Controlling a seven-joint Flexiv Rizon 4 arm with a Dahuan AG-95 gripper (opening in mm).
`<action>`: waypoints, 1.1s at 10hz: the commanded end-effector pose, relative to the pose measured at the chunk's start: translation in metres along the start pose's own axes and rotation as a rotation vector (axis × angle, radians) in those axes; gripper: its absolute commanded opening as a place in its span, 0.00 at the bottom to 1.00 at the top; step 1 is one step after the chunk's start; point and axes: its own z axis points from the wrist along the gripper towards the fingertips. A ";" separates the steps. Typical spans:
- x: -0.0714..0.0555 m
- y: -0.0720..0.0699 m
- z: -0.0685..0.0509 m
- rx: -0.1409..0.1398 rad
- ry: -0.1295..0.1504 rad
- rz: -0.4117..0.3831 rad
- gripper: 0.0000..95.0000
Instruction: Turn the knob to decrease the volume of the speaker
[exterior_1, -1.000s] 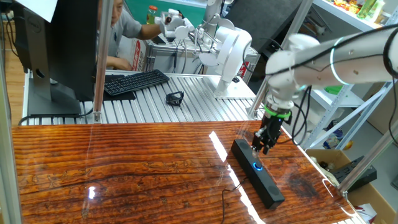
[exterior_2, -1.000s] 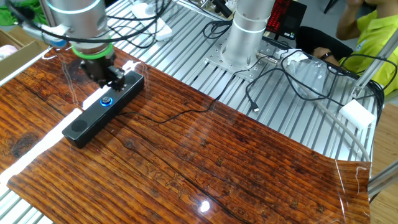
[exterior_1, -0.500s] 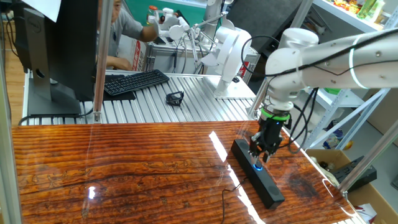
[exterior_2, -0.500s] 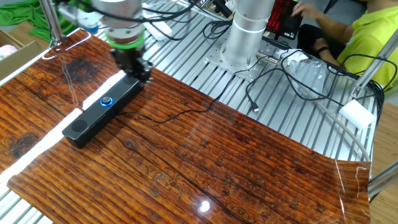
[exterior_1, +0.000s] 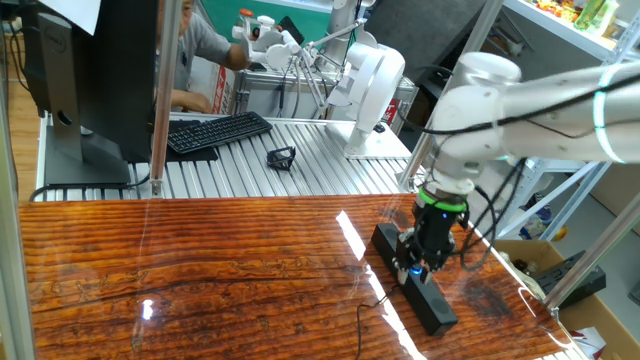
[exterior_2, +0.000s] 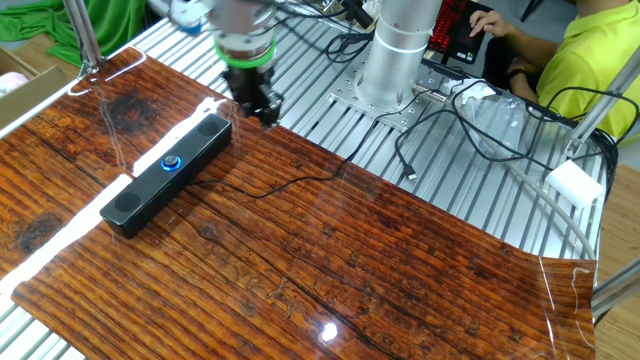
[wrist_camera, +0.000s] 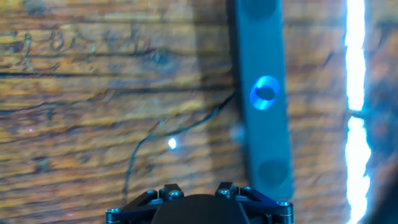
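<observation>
The speaker (exterior_2: 167, 172) is seen as a long, slim black bar lying flat and diagonally on the wood-grain worktop (exterior_2: 330, 250), toward one end of it. A small round knob (exterior_2: 172, 162), ringed by a blue glow, is set in its top face, much narrower than the bar itself. In the hand view the glowing knob (wrist_camera: 264, 93) is shown on the bar to the right of centre, with a strip of glare running alongside on the wood. A thin black cable (exterior_2: 290, 180) is trailed from the speaker across the worktop toward the ribbed metal surface behind.

The hand (exterior_2: 262, 105) is pointed straight down, well above the worktop and close by the speaker. Nothing is held in it; its fingers appear partly parted, though how far cannot be told from the blurred views.

Compared with 1 second ago, when the hand was directly over the speaker beside the knob, it has been carried a short way to one side. The speaker and cable have stayed in place.

Farther back, a black keyboard (exterior_1: 218, 131) and a white robot base (exterior_2: 397, 55) are seen on the ribbed surface.
</observation>
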 end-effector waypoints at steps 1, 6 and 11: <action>0.021 0.004 0.013 -0.049 -0.053 0.048 0.20; 0.024 0.006 0.020 0.000 -0.100 -0.050 0.00; 0.024 0.007 0.021 0.010 -0.094 -0.187 0.00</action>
